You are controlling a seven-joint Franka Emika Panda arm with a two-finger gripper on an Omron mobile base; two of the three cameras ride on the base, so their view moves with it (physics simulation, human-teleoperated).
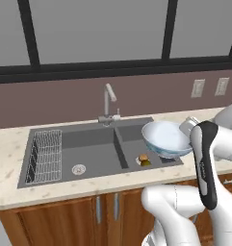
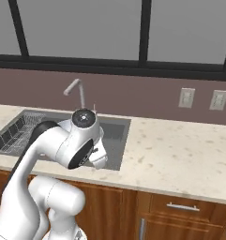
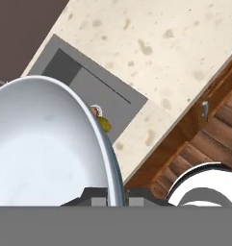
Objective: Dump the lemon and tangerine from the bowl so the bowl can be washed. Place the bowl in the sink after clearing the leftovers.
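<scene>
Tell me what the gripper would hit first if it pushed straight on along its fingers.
The gripper is clamped on the bowl rim, so the tilted bowl leads. Beyond its edge lie the lemon and tangerine in the sink basin; probably the basin floor near them, though depth is unclear.

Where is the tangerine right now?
In the left base view the tangerine lies on the floor of the sink's right basin, touching the lemon, just below the tilted bowl.

Bowl (image 3: 45, 144) cut off by left edge in hand view, hiding most of tangerine (image 3: 94, 111) and part of lemon (image 3: 105, 124); gripper fingertips barely visible at rim; arm hides bowl in right base view.
</scene>
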